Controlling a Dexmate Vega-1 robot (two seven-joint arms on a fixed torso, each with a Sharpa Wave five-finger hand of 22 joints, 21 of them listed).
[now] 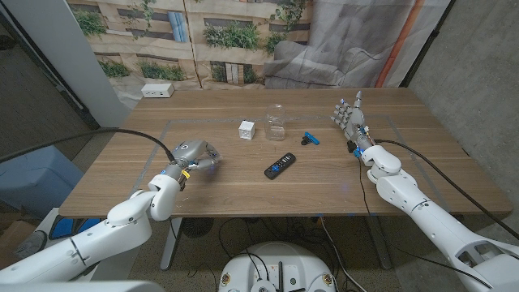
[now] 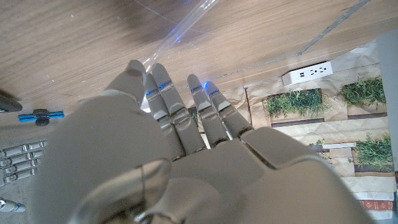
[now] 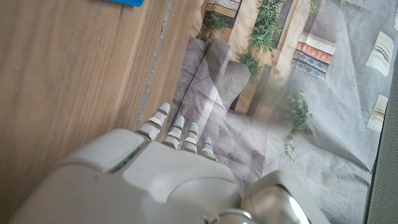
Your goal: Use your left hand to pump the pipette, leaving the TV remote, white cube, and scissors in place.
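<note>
Wooden table (image 1: 324,182), leafy backdrop behind. Left hand (image 1: 197,156) low at table's left, fingers (image 2: 166,99) curled over clear pipette (image 2: 180,31), apparently gripping it. Right hand (image 1: 350,118) upright at right side, fingers extended, holding nothing. Cube (image 1: 246,130), remote (image 1: 280,165), scissors (image 1: 310,139) mid-table, near clear bottle (image 1: 276,122).

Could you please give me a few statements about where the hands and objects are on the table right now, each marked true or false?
1. The white cube sits left of the clear bottle. True.
2. The right hand is gripping the remote. False: it stands apart, fingers raised, holding nothing.
3. The scissors lie between the bottle and the right hand. True.
4. The left hand rests on the cube. False: it is well short of it, nearer the table's left side.
</note>
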